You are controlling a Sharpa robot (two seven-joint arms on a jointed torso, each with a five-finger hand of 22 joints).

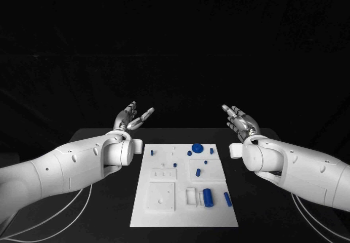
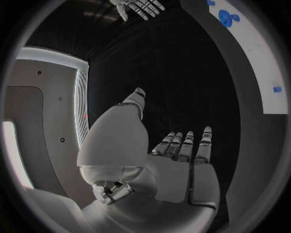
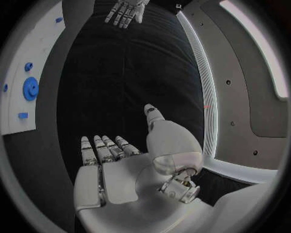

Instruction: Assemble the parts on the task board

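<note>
The white task board point(image 1: 160, 215) lies in the middle of the black table. Several blue parts rest on it: a round gear-like piece point(image 1: 198, 148) near the far edge, a thick cylinder point(image 1: 208, 196) and a slimmer peg point(image 1: 227, 199) toward the near right. My left hand point(image 1: 133, 117) is raised above the table's far left, fingers apart and holding nothing. My right hand point(image 1: 239, 119) is raised opposite it at the far right, also empty with fingers spread. The left wrist view shows the left palm point(image 2: 182, 172) flat, the board point(image 2: 257, 53) beside it, and the right hand point(image 2: 138, 7) opposite. The right wrist view shows the right palm point(image 3: 118, 174), the blue gear point(image 3: 30, 89) and the left hand point(image 3: 126, 10).
Recessed white fixtures point(image 1: 161, 195) sit on the board's near left. Thin white cables point(image 1: 80, 202) trail over the table beside both arms. Black table surface point(image 1: 182, 134) stretches beyond the board's far edge, under the two hands.
</note>
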